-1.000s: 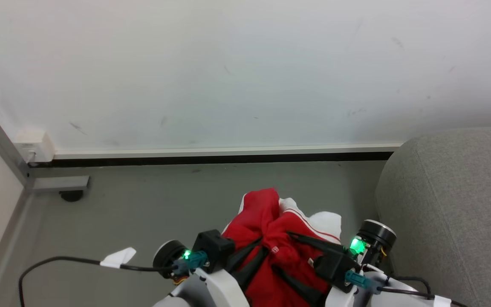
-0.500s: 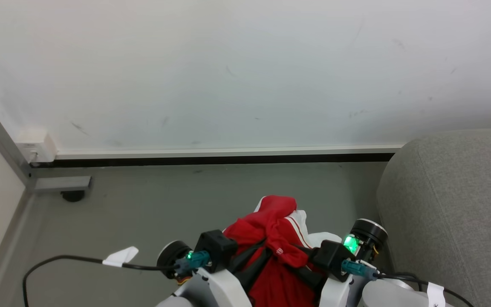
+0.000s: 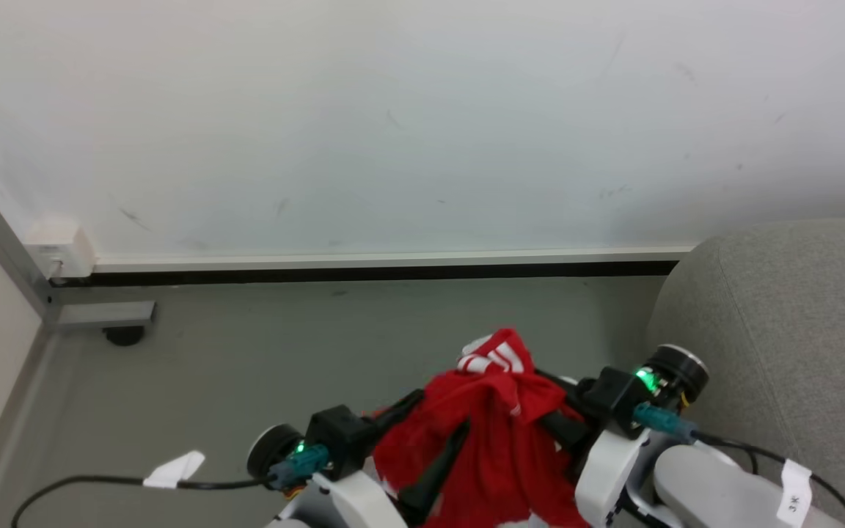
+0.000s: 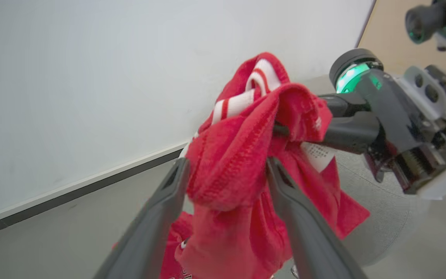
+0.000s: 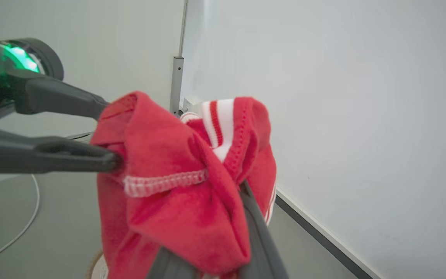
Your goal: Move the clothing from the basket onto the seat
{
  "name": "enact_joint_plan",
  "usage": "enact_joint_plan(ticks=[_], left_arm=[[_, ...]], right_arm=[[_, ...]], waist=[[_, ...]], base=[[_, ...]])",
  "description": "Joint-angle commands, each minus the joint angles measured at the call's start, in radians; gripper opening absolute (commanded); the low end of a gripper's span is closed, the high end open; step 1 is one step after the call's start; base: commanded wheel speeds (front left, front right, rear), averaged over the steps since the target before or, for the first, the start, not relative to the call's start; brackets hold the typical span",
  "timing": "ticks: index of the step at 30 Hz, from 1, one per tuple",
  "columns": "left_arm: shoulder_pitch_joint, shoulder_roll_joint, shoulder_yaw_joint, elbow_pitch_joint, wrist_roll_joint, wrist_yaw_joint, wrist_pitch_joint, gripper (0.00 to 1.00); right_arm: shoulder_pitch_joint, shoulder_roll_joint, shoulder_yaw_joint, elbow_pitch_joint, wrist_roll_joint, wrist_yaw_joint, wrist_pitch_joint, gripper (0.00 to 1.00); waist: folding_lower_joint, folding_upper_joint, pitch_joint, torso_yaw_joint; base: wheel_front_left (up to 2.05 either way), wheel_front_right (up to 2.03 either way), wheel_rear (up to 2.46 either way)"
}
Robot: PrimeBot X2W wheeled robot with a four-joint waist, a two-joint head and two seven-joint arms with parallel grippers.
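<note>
The red clothing (image 3: 492, 433), with white stripes, hangs bunched in the air between both grippers at the bottom middle of the head view. My right gripper (image 3: 543, 402) is shut on its upper fold, and the cloth (image 5: 180, 186) drapes over its fingers in the right wrist view. My left gripper (image 4: 227, 162) is open, its fingers (image 4: 161, 209) spread on either side of the bundle (image 4: 230, 170). The grey seat (image 3: 782, 330) rises at the right, close beside the right arm. The arms and cloth hide the basket, apart from a sliver of brown rim (image 5: 92, 263).
A white wall with a pale baseboard (image 3: 393, 260) runs across the back above a grey floor (image 3: 283, 345). A metal post with a foot and castor (image 3: 103, 319) stands at the left. A black cable with a white tag (image 3: 169, 469) lies at the lower left.
The right gripper closed on the clothing, then the left gripper opened its fingers. The bundle has shifted to the right with the right arm. The left arm has stayed at the lower left.
</note>
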Motion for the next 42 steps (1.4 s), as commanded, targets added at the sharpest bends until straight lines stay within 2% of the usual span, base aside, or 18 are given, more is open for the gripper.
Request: enact_joint_plan(ticks=[1, 11, 24, 31, 42], left_arm=[[0.02, 0.002, 0.008, 0.015, -0.001, 0.007, -0.022, 1.0], [0.062, 0.003, 0.039, 0.094, -0.008, -0.005, -0.099, 1.0], [0.058, -0.012, 0.048, 0.113, 0.001, -0.019, -0.11, 1.0], [0.053, -0.02, 0.043, 0.098, 0.01, -0.027, -0.113, 1.0], [0.029, -0.05, 0.013, 0.08, 0.026, -0.035, -0.107, 1.0]], right_arm=[[0.004, -0.008, -0.028, -0.01, -0.009, -0.002, -0.006, 0.0], [0.07, -0.05, -0.189, -0.066, -0.068, -0.002, -0.006, 0.0], [0.101, -0.059, -0.244, -0.102, -0.105, -0.002, -0.006, 0.0], [0.092, -0.065, -0.266, -0.106, -0.116, -0.002, -0.006, 0.0], [0.111, -0.081, -0.322, -0.108, -0.141, -0.002, -0.006, 0.0]], waist=[[0.0, -0.0001, -0.001, 0.002], [0.0, -0.0001, -0.006, -0.002], [0.0, -0.0001, 0.001, -0.039], [0.0, -0.0001, 0.013, -0.117], [0.0, -0.0001, 0.046, -0.289]], base=[[0.0, 0.0, 0.0], [0.0, 0.0, 0.0], [0.0, 0.0, 0.0], [0.0, 0.0, 0.0], [0.0, 0.0, 0.0]])
